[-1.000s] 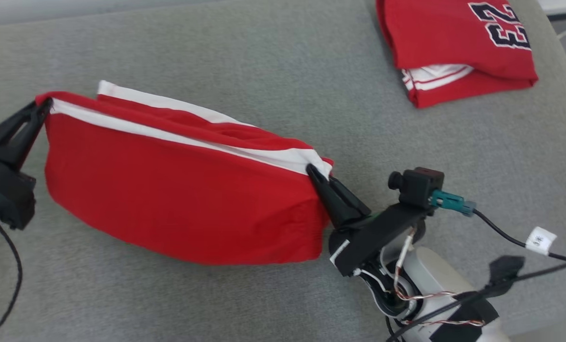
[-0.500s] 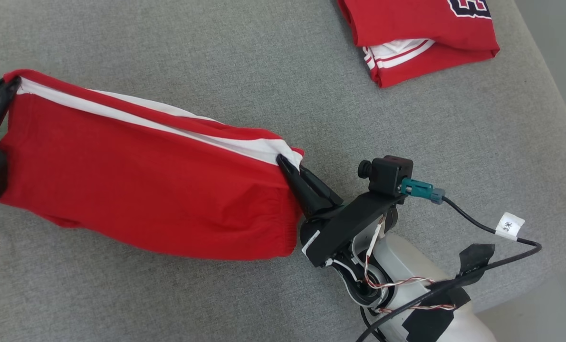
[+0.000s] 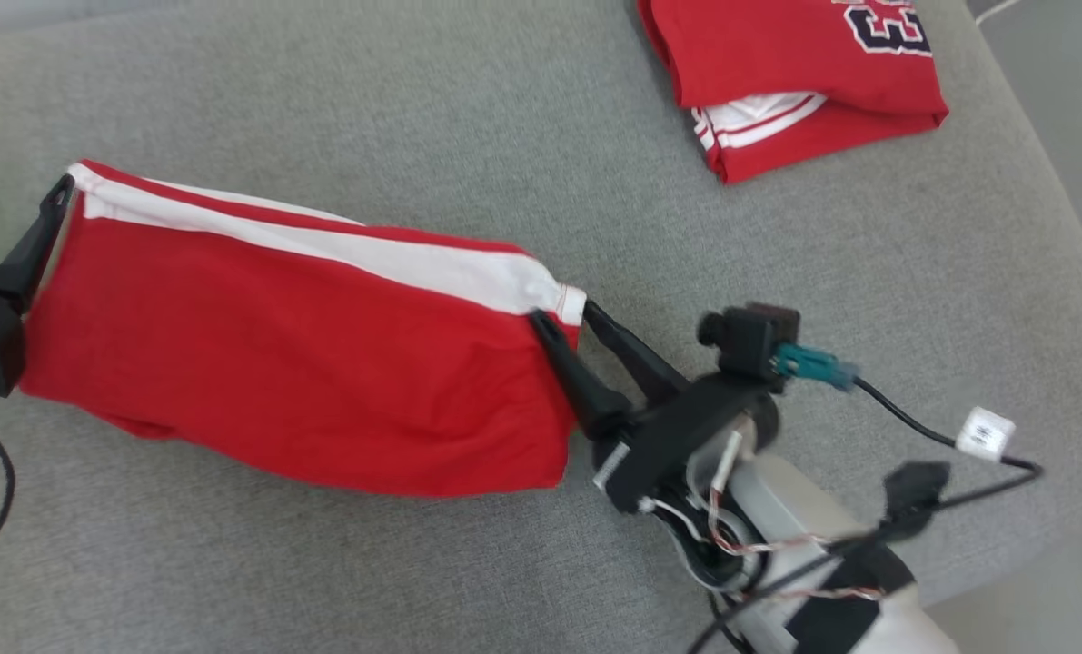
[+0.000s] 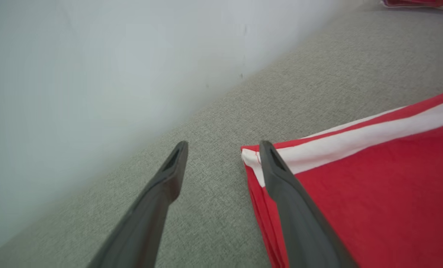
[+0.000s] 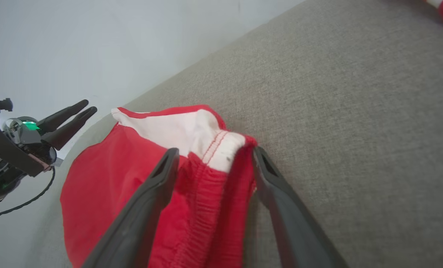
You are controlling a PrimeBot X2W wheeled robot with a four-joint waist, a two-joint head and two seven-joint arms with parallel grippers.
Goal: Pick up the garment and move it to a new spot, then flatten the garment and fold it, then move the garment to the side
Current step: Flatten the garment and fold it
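Note:
The garment [image 3: 295, 363], red shorts with a white side stripe, lies folded and flat on the grey fabric surface [image 3: 468, 118]. My left gripper [image 3: 14, 174] stands open at its left corner; in the left wrist view [image 4: 223, 146] one finger [image 4: 281, 178] rests over the garment's [image 4: 377, 186] corner edge and the other is on bare fabric. My right gripper [image 3: 566, 318] is open at the right corner. In the right wrist view [image 5: 214, 152] the elastic waistband corner [image 5: 214, 156] sits loose between the spread fingers.
A second folded red garment [image 3: 777, 64] with a dark number lies at the far right. The surface's right edge [image 3: 1077, 245] drops off beyond it. A pale wall [image 4: 95, 67] runs along the far side. Black cables trail from both wrists.
Both grippers have opened and let go of the garment's corners, and the garment has settled flat on the surface. The head camera has shifted slightly.

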